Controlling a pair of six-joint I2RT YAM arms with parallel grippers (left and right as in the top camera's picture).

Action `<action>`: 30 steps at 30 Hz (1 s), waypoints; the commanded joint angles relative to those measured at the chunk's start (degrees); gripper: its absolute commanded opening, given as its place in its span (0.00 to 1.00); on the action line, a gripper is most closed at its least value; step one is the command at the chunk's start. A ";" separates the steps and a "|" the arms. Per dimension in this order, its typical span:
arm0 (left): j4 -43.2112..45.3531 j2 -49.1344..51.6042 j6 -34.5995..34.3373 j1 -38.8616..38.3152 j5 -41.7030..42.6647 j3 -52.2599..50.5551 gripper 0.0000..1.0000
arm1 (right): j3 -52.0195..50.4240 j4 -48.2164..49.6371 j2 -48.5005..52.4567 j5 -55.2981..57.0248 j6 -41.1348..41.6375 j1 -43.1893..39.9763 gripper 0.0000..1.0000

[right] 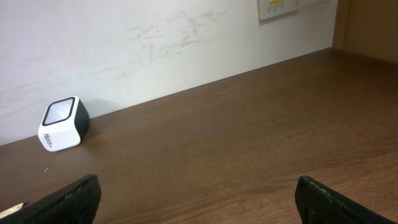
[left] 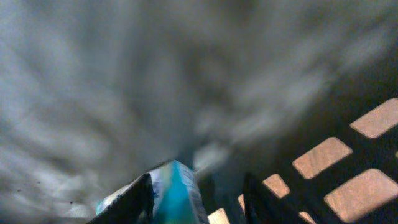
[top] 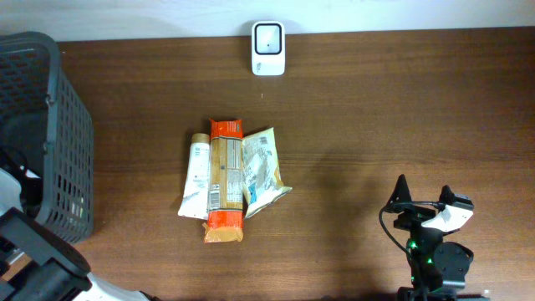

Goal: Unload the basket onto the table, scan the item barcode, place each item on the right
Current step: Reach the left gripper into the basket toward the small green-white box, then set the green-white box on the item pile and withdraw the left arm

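Left gripper in basket, lower left — packet between parted fingers, unpinched. Right gripper spread, lower right. Scanner top centre — well apart from both.

The left wrist view is smeared: a blue-and-white packet sits between the fingers of the left gripper, cut by the bottom edge; whether they touch it cannot be told. Overhead, the basket runs off the left edge. Print on the three packets is too small to read.
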 commanded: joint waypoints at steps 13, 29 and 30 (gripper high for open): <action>1.49 -0.59 3.13 -0.07 0.20 9.38 0.00 | -0.31 -0.39 -0.26 0.33 0.37 0.35 0.99; -18.82 -10.71 10.91 -25.51 2.54 47.84 0.00 | -0.31 -0.39 -0.26 0.33 0.37 0.35 0.99; -19.06 -10.51 10.88 -28.61 2.62 47.19 0.00 | -0.31 -0.39 -0.26 0.33 0.37 0.35 0.99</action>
